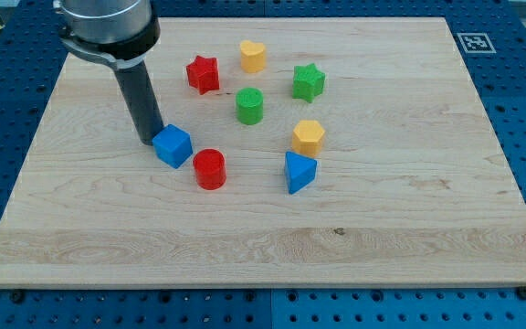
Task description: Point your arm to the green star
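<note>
The green star [308,82] lies on the wooden board [409,183] right of centre, towards the view's top. My tip [148,141] rests on the board at the left, touching or nearly touching the left side of the blue cube [173,145]. The tip is far to the left of the green star and lower in the view. The rod rises from the tip to the arm's dark body at the view's top left.
A red star [203,74] and a yellow heart [253,56] lie near the top. A green cylinder [249,106] sits at centre. A red cylinder [209,169], a yellow hexagon [308,137] and a blue triangular block [299,172] lie lower.
</note>
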Action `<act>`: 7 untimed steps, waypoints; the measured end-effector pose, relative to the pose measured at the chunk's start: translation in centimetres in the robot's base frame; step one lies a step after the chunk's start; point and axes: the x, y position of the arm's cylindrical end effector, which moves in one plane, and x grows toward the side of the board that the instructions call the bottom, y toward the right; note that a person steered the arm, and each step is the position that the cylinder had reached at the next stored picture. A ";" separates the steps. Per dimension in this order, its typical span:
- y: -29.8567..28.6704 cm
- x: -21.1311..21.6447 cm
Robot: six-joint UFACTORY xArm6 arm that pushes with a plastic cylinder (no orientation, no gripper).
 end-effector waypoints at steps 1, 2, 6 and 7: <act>1.1 0.2; 1.0 0.2; -5.4 -13.0; -3.6 -17.5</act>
